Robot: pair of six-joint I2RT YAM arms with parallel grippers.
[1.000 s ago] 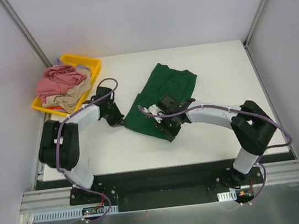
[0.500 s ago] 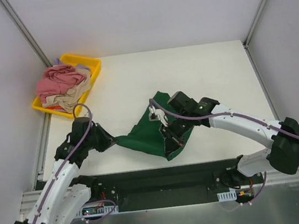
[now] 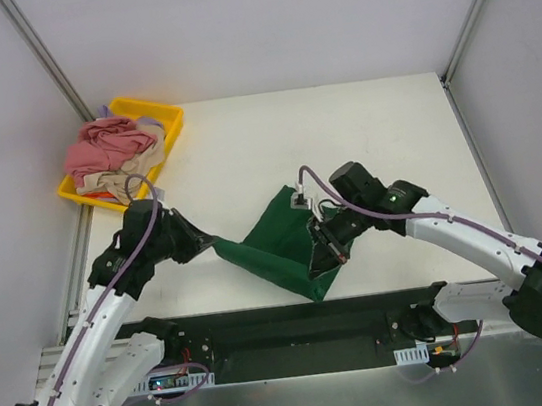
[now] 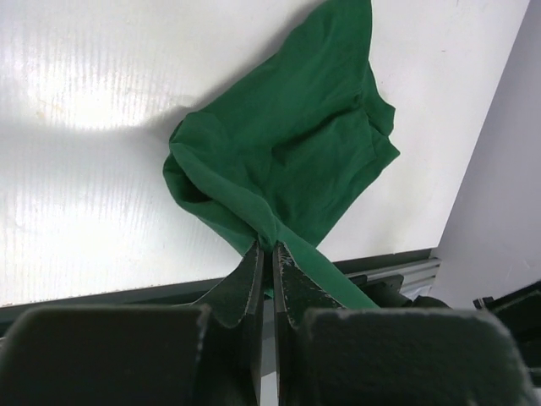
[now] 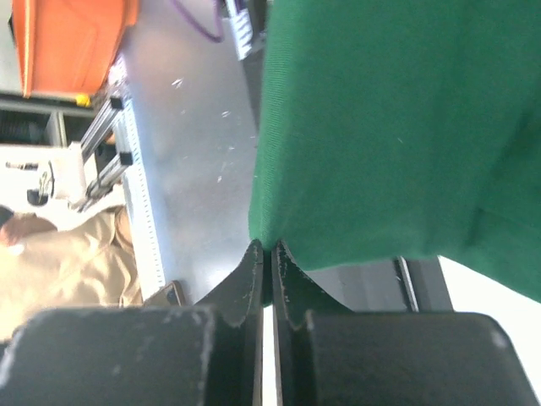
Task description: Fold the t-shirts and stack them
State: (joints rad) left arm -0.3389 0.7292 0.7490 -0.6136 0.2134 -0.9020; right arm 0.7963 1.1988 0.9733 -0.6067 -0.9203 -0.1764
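Observation:
The dark green t-shirt (image 3: 282, 247) hangs bunched between my two grippers near the table's front edge. My left gripper (image 3: 208, 243) is shut on its left corner; in the left wrist view (image 4: 269, 247) the cloth (image 4: 287, 152) spreads away over the table. My right gripper (image 3: 325, 256) is shut on its right edge; in the right wrist view (image 5: 269, 245) the green cloth (image 5: 397, 127) fills the upper right. The dusty pink t-shirt (image 3: 106, 145) and the beige t-shirt (image 3: 131, 174) lie crumpled in the yellow tray (image 3: 157, 113).
The yellow tray sits at the table's far left corner. The black front rail (image 3: 298, 320) runs just below the green shirt. White walls stand at the back, left and right of the white table (image 3: 393, 135).
Both grippers have lifted and drawn the green shirt toward the front edge. It went from lying spread at mid-table to hanging bunched between them. The left arm has swung forward and outward.

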